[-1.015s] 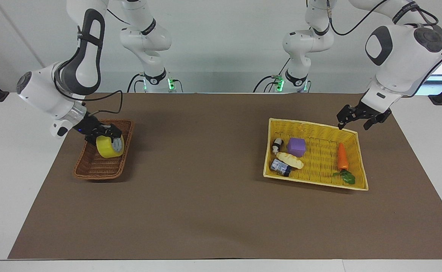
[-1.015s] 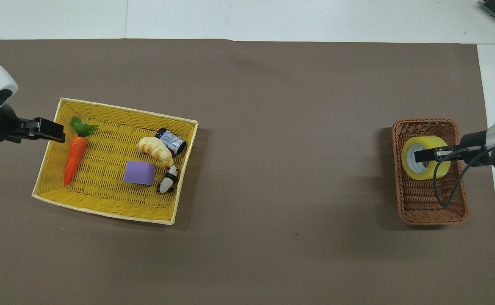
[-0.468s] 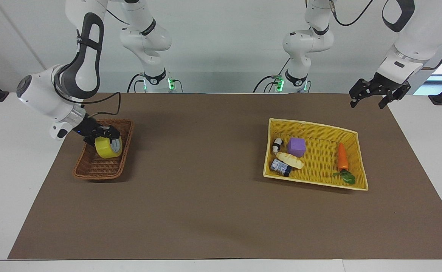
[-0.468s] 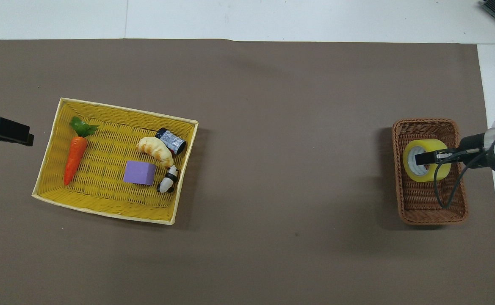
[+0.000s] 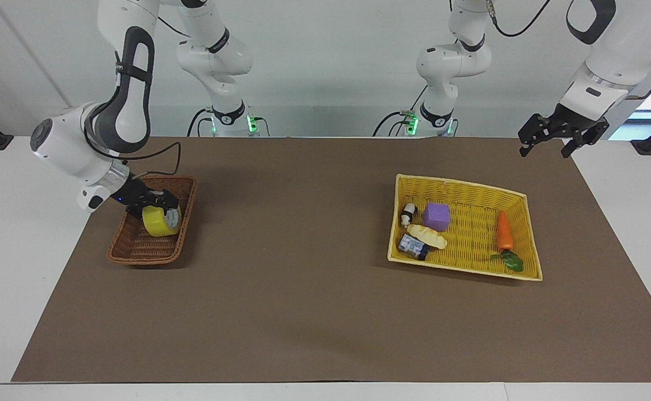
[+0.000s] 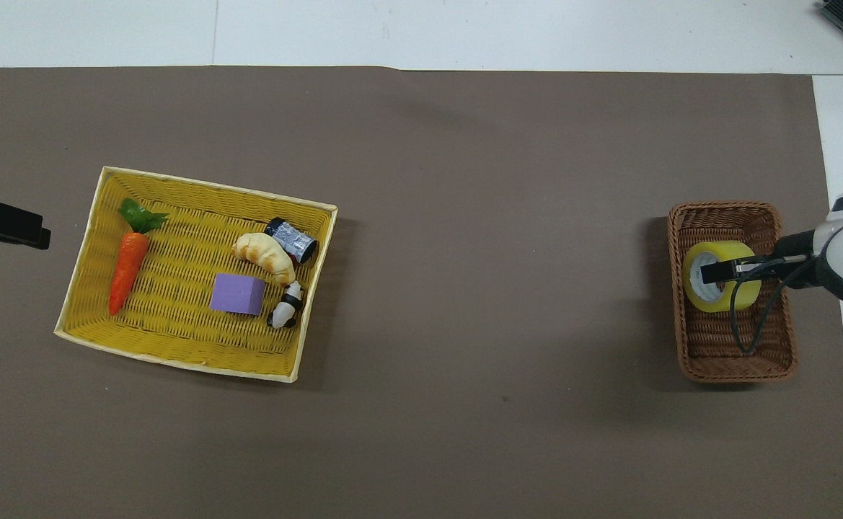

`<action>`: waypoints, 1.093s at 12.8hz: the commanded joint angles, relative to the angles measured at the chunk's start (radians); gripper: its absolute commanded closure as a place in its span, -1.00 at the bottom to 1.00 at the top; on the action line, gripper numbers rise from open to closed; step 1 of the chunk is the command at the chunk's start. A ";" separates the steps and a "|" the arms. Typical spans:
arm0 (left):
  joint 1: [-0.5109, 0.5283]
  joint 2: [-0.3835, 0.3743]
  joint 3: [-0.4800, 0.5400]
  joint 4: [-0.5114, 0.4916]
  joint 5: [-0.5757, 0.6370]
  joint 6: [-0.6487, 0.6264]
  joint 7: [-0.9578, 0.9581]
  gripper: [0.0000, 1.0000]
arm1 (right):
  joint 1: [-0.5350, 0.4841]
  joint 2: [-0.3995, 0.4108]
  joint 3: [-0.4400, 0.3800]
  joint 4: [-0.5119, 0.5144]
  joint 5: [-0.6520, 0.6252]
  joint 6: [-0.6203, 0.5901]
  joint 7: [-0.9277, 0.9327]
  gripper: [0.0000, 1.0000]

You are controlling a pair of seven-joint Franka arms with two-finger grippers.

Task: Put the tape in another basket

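In the facing view, at the left of the frame, the right hand (image 5: 155, 205) is closed on the tape (image 5: 160, 221), low inside the basket (image 5: 136, 250); I judge this the placing step, so next comes letting go and lifting clear. At upper right the left hand (image 5: 562, 133) waits, spread open and empty.

In the overhead view, at the right of the frame, the tape sits in the basket's upper half, and no writing can be read.

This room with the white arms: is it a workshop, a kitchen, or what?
Most likely a robot test lab: two arms bolted at a plain table, toy food such as a carrot in a yellow basket, and tape over a brown basket.
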 commanded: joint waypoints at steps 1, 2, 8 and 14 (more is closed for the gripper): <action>0.009 -0.017 -0.007 -0.015 0.015 -0.008 0.008 -1.00 | -0.030 -0.012 0.010 -0.026 -0.001 0.018 -0.001 1.00; 0.011 -0.017 -0.006 -0.015 0.015 -0.008 0.008 -1.00 | -0.033 -0.012 0.010 -0.030 -0.001 0.018 -0.005 1.00; 0.011 -0.017 -0.007 -0.015 0.014 -0.008 0.008 -1.00 | -0.041 -0.006 0.010 -0.013 -0.002 0.006 -0.010 -1.00; 0.011 -0.017 -0.006 -0.015 0.014 -0.008 0.008 -1.00 | -0.038 -0.014 0.006 0.144 -0.019 -0.115 -0.004 -1.00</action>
